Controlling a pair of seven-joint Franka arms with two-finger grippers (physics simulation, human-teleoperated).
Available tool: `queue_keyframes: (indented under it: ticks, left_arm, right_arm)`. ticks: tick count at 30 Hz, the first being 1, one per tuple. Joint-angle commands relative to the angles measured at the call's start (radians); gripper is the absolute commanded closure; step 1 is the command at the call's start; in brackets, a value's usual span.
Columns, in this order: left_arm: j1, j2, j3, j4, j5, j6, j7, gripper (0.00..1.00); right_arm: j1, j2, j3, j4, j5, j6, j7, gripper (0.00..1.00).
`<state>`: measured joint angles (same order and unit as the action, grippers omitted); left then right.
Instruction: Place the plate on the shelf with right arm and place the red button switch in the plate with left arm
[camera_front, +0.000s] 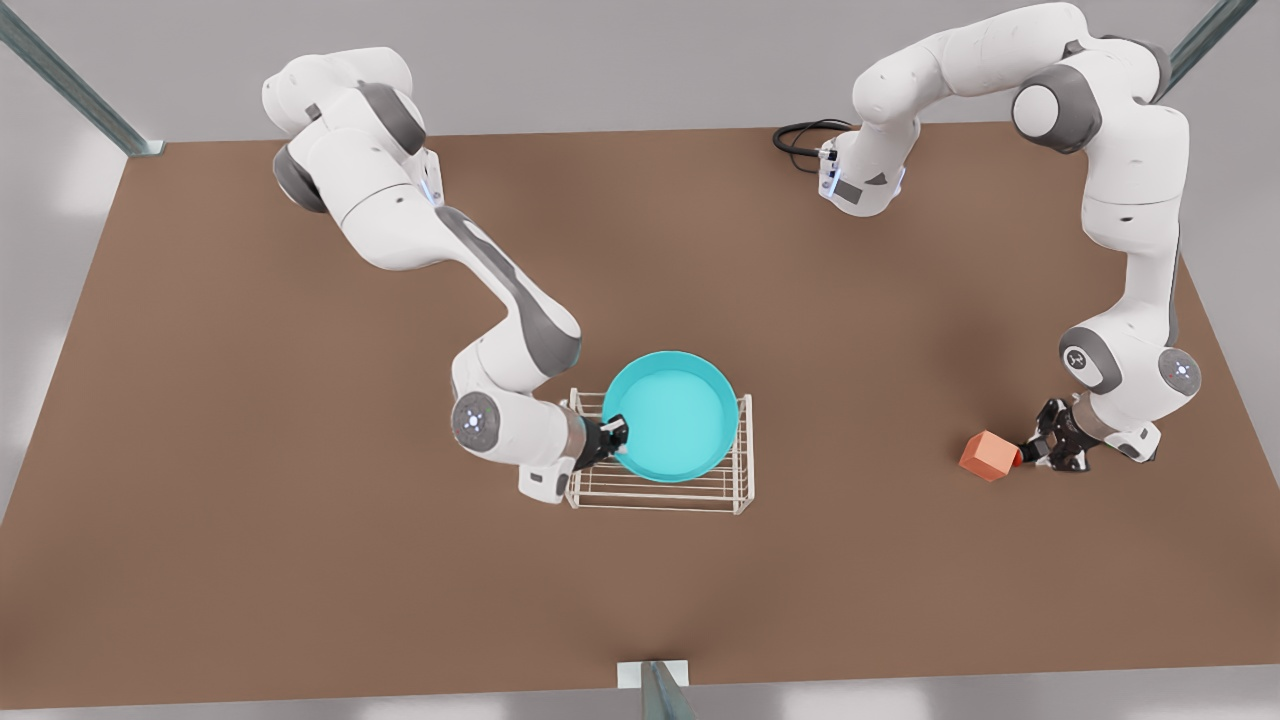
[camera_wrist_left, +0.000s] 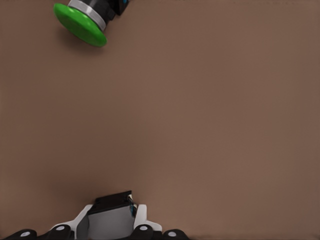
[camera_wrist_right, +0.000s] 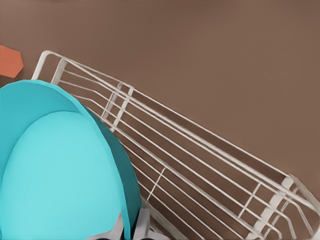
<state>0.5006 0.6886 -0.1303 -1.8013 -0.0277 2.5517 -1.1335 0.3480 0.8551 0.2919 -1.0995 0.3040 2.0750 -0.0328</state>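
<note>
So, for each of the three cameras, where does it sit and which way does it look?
Front view: high above the brown table, looking down at both arms, the plate on the shelf and the orange cube.
Left wrist view: on the left gripper, facing the table and the green-capped switch.
Right wrist view: on the right gripper, which grips the plate's rim over the shelf.
Shared: front and right wrist views both show plate, shelf and cube.
</note>
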Motion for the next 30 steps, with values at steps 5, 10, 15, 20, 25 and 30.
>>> queue_keyframes:
  ticks: [5,10,15,20,25,30]
  left_arm:
    - [-0.020,0.011,0.001,0.007,0.022,0.004,-0.101,0.45]
    - [-0.025,0.016,0.001,0.008,0.041,0.013,-0.150,0.44]
    - [-0.025,0.014,0.001,0.017,0.051,0.010,-0.150,0.55]
    - [-0.037,-0.021,0.001,0.091,0.058,-0.096,-0.167,0.56]
    - [-0.117,-0.103,-0.015,0.129,0.054,-0.191,-0.222,0.55]
    - [-0.270,-0.168,-0.037,0.234,0.055,-0.361,-0.350,0.55]
  right_arm:
    - [-0.004,-0.024,0.001,-0.062,-0.012,0.040,0.208,0.80]
    - [-0.007,-0.039,0.000,-0.068,-0.003,0.039,0.209,0.00]
    - [-0.081,-0.292,-0.120,-0.057,-0.017,-0.101,0.050,0.00]
    - [-0.319,-0.380,-0.329,-0.059,-0.206,-0.526,-0.308,0.00]
    - [-0.270,-0.760,-0.310,-0.701,-0.330,-0.188,-0.066,0.00]
    - [-0.276,-0.752,-0.381,-0.628,-0.376,-0.210,-0.050,0.00]
